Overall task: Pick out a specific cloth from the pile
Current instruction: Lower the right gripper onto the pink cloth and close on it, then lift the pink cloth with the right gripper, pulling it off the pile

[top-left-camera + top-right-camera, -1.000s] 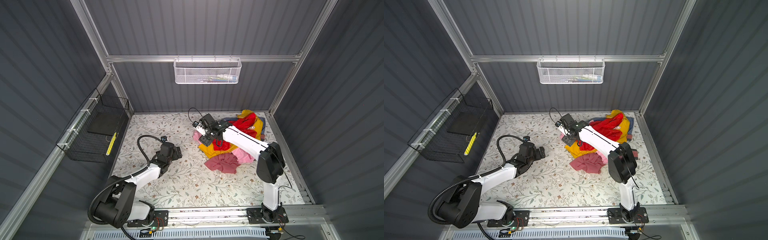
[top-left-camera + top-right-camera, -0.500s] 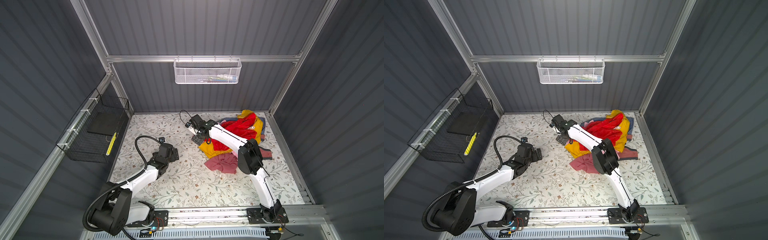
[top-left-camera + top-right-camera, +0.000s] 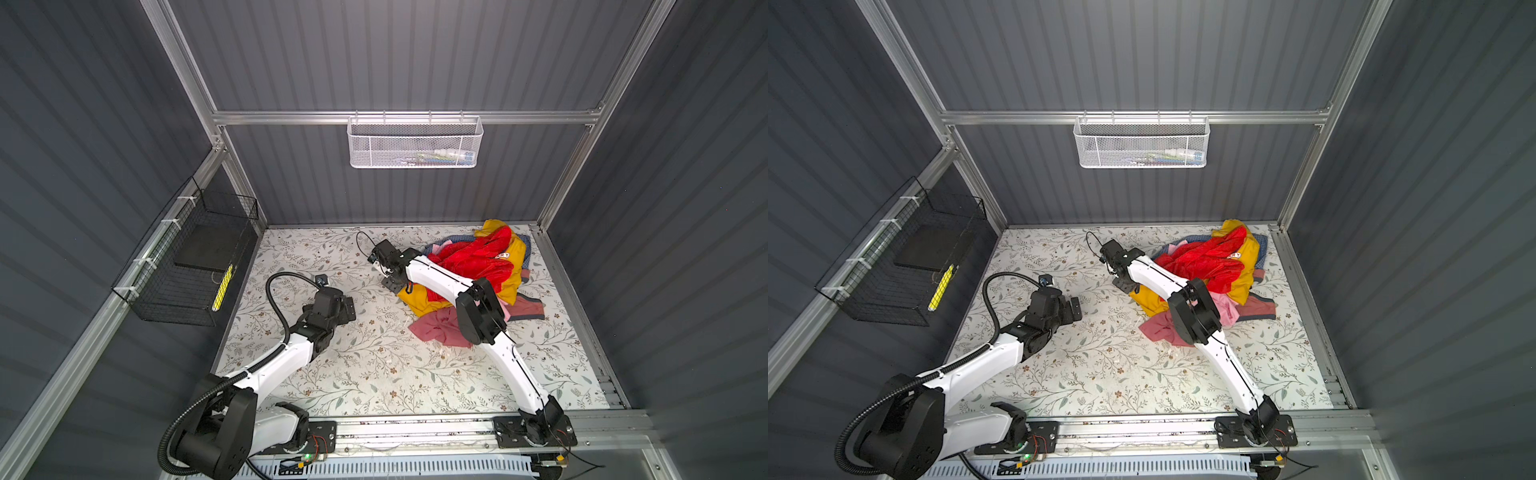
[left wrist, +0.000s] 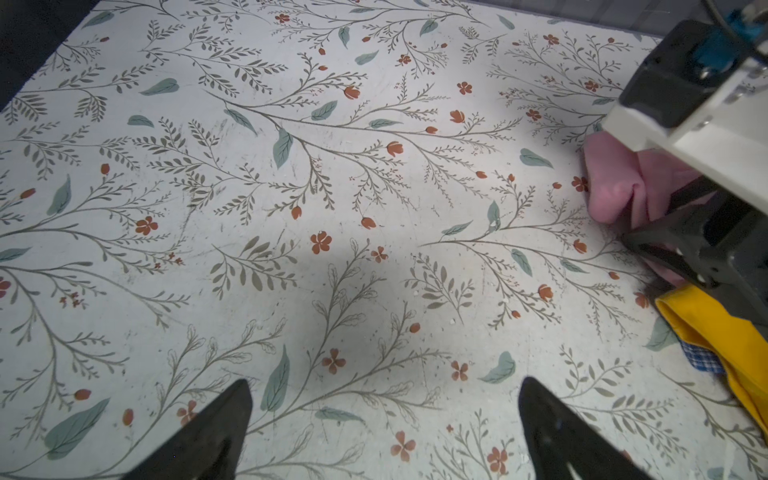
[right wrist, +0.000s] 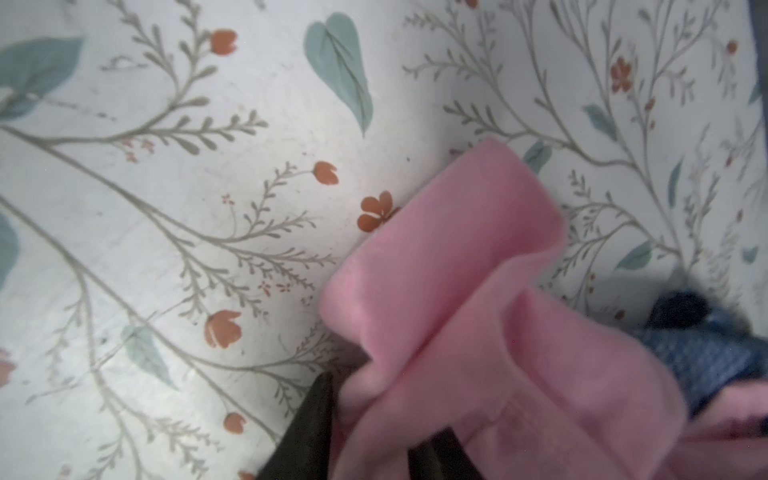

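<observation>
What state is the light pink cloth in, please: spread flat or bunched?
Bunched. In the right wrist view the light pink cloth is gathered into thick folds between the jaws of the right gripper.

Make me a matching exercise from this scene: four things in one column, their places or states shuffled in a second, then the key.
Things
1. left pincer
2. right pincer
3. white basket
4. black basket

Places or states
A. hangs on the back wall
B. closing on the pink cloth
C. hangs on a side wall
D. open, over bare table

Pairs: 1-D, 2-B, 3-A, 4-C
</observation>
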Robot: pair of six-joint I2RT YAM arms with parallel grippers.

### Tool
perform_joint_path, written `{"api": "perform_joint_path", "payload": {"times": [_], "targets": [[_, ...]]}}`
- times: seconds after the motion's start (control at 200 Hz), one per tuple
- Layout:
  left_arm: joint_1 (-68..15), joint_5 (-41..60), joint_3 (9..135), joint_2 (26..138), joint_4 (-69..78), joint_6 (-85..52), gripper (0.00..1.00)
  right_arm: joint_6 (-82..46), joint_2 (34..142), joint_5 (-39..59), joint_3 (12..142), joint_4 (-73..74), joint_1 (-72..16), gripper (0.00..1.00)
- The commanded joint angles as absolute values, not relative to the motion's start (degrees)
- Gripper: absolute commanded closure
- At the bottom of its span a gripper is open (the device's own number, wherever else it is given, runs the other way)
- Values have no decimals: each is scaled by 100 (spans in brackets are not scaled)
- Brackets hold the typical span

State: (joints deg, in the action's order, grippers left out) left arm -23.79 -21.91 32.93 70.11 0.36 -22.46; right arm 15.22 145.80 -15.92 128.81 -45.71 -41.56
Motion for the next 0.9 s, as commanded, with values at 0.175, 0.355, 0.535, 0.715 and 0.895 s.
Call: {"api": "perform_joint_path", "payload": {"times": [0.175,0.355,0.535,0.715,0.895], "targets": [[-2329,-2183,3199,6908,-63,-2112,0,1030,14001,-1587,12535,-4511,-4086,100],[-2329,-2122,3199,6970,9,-2125,0,677,12876,-1631,11631,-3925,-4077,100],[-2329,-2033,3239,7072,49,-2106,0,290,11749,-1573,10982,-3579,-4007,100],[-2325,-1970,3303,7194,92,-2004,0,-87,10786,-1575,10373,-3443,-3866,100],[-2326,-1888,3439,7386,131,-1925,0,-456,9843,-1569,9817,-3321,-3634,100]]}}
